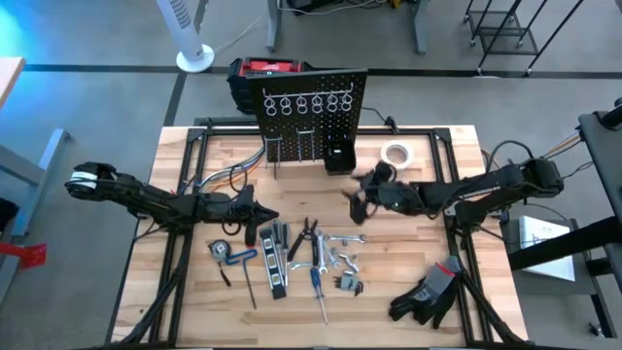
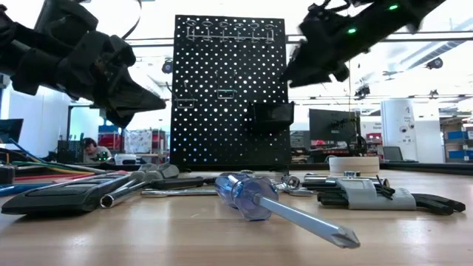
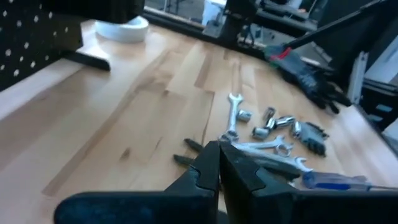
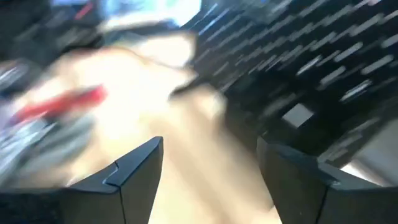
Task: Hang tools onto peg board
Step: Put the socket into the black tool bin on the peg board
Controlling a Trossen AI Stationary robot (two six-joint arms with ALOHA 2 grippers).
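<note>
Tools (image 1: 309, 255) were mostly still lying in a loose heap on the counter (image 1: 185, 311), toward its near side, well apart from the peg board (image 1: 313, 110) standing upright at the far edge. The right gripper (image 1: 358, 201) hung between the two, just in front of the board's small bin (image 1: 337, 157), so the pile lay back toward the near edge from it. Its fingers stood parted with nothing in them. The left gripper (image 1: 262, 220) was actually nearer the heap, clenched tight and empty, just beside the pliers (image 1: 307, 235).

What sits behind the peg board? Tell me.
Behind the peg board a red-and-black box sticks out at one side on the floor; the board covers the rest of it.
</note>
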